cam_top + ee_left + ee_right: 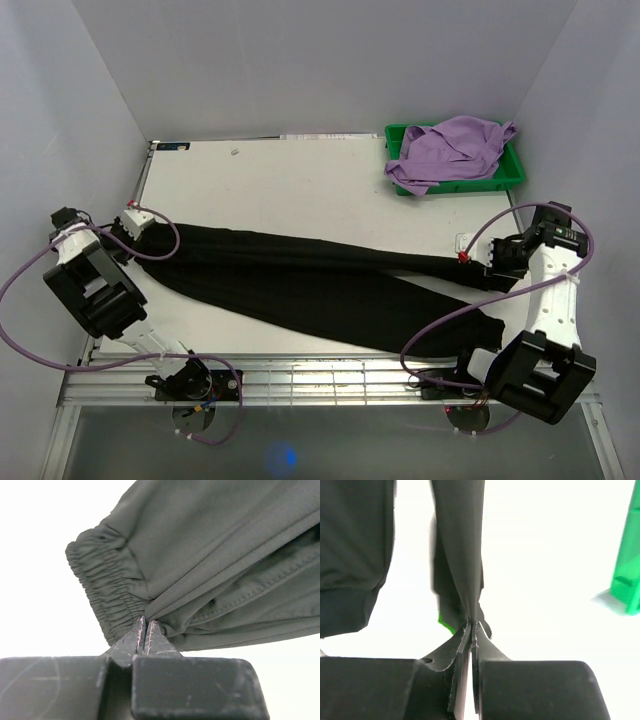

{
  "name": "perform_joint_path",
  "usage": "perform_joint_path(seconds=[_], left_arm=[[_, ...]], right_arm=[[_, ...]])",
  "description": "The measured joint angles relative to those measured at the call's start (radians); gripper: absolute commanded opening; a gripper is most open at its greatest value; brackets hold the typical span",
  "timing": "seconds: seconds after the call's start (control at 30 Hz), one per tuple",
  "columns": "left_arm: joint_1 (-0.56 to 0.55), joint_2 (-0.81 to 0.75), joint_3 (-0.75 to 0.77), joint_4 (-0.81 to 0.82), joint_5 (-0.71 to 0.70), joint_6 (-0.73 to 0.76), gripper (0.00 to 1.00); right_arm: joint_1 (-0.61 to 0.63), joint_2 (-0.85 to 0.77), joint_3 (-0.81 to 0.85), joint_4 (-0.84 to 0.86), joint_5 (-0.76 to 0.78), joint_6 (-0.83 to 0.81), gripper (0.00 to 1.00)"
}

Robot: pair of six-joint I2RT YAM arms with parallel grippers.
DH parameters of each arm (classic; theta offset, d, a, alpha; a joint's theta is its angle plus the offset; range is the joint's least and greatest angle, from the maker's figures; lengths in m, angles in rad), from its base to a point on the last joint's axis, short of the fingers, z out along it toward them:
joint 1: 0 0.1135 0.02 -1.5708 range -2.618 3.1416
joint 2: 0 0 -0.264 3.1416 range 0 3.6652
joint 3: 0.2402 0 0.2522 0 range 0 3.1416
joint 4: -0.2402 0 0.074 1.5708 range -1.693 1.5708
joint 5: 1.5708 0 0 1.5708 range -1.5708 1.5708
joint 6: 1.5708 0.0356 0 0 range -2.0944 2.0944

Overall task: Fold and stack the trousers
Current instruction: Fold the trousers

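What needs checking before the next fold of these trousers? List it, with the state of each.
1. Left pincer shut on the trousers beside the gathered waistband: ok.
2. Right pincer shut on one leg end: ok.
3. Other leg end held too: not ok, it lies loose on the table.
4. Purple garment in the green tray, apart from the trousers: ok.
5. How many cloth layers each pincer holds: cannot tell.
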Motion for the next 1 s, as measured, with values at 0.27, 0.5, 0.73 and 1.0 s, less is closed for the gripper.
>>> perform_joint_path(seconds=[0.27, 0.5, 0.73, 1.0], left_arm=[[0.029, 0.014, 0.085, -0.119, 0.028, 0.096, 0.0], [0.022, 0.009, -0.124, 0.023, -0.091, 0.202, 0.36], [0.008, 0.021, -0.051, -0.048, -0.12, 0.186, 0.5], [0.05, 0.054, 0.215, -0.228, -0.062, 0.137, 0.64]], right_arm=[[-0.017, -0.24, -0.155, -0.183, 0.053, -0.121, 0.08], [-0.025, -0.402, -0.465, -0.115, 0.145, -0.128, 0.8], [-0.026, -0.329, -0.383, -0.044, 0.169, -0.132, 0.98], [-0.042, -0.121, -0.077, -0.097, 0.169, -0.144, 0.94]])
